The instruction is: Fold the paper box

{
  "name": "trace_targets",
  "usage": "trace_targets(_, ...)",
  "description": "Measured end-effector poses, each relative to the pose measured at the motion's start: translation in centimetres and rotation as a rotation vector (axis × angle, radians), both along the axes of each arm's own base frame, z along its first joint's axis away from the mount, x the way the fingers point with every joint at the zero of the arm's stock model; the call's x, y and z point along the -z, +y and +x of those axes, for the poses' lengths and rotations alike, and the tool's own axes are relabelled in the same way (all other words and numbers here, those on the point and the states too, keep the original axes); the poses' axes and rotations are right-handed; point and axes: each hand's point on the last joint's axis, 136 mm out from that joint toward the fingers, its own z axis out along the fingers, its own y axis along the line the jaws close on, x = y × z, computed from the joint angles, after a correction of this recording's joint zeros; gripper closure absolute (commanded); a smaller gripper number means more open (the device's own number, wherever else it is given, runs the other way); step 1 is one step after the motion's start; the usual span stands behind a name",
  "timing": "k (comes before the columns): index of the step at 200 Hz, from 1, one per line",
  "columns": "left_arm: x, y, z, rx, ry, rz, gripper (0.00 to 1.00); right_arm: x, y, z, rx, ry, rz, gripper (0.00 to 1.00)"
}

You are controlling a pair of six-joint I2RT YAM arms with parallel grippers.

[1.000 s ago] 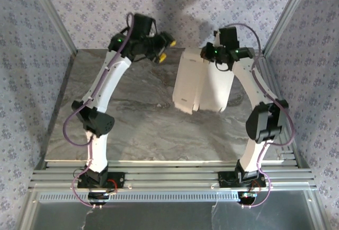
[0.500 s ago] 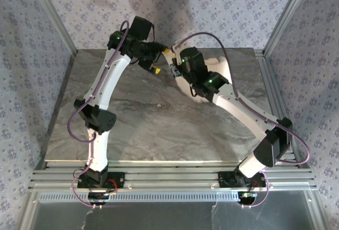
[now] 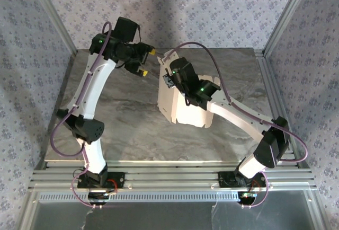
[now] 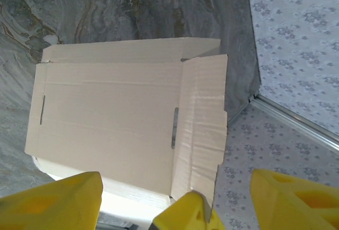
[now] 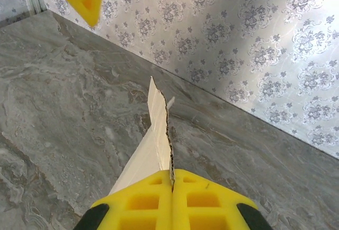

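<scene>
Grip: right pincer has its yellow tips pressed together on the thin edge of the paper box, which runs away from the tips edge-on.
Hidden: from above, those tips are buried under their own wrist, and the right arm covers one side of the sheet. Whether the sheet's low edge touches the counter cannot be told.
Cut off: in the left wrist view the sheet's near edge runs off the frame. A cropped yellow shape sits at the flap's corner, and I cannot tell whose it is.
Paper box: pale cardboard, one flat die-cut sheet with lengthwise creases, two narrow slots and a notched flap along one side. It is held up by the right pincer.
Left pincer: wide, gripping nothing, near the sheet's far corner.
Counter: grey marbled slab beneath both pincers.
Room: pale floral wall beyond the right pincer, with a metal rail at its corner.
</scene>
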Motion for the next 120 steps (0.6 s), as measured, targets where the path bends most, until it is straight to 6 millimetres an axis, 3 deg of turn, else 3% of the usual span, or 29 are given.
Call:
trace_targets(79, 2.9, -3.3, 2.6, 0.090, 0.032, 0.010, 0.30, -0.2, 2.6, -1.8, -0.073, -0.025, -0.045, 1.00)
trace_targets(120, 4.1, -3.6, 1.4, 0.159, 0.063, 0.063, 0.40, -0.6, 2.6, -1.8, -0.071, -0.046, -0.065, 1.00)
